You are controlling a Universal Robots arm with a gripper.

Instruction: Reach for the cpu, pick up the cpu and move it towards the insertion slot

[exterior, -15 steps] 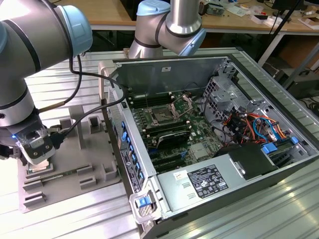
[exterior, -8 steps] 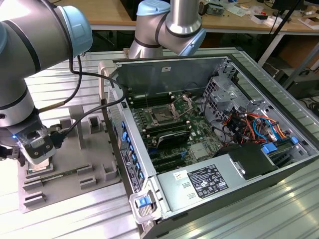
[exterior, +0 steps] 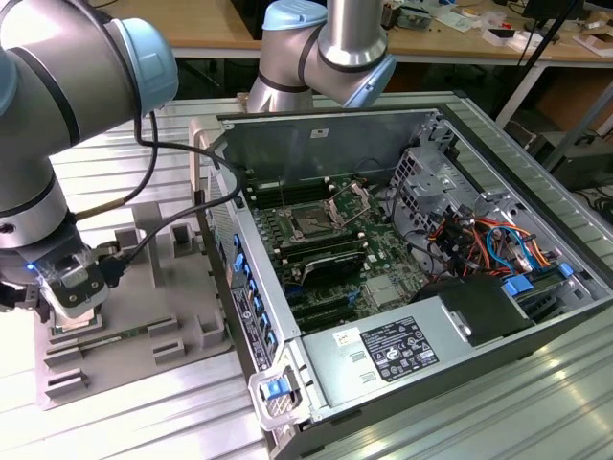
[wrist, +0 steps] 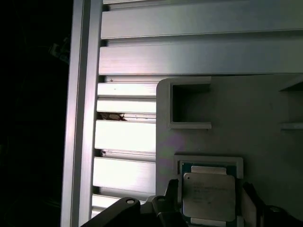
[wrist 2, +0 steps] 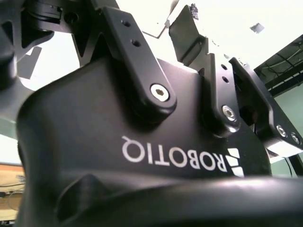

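I see the gripper (exterior: 74,319) spread wide, its fingers (wrist: 171,203) flanking the flat silvery square cpu (wrist: 209,196) seated in the grey moulded plastic tray (wrist: 232,118).

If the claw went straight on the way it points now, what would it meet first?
Most likely the cpu, lying in its recess of the grey tray directly beneath the claw; how far apart they are is unclear.
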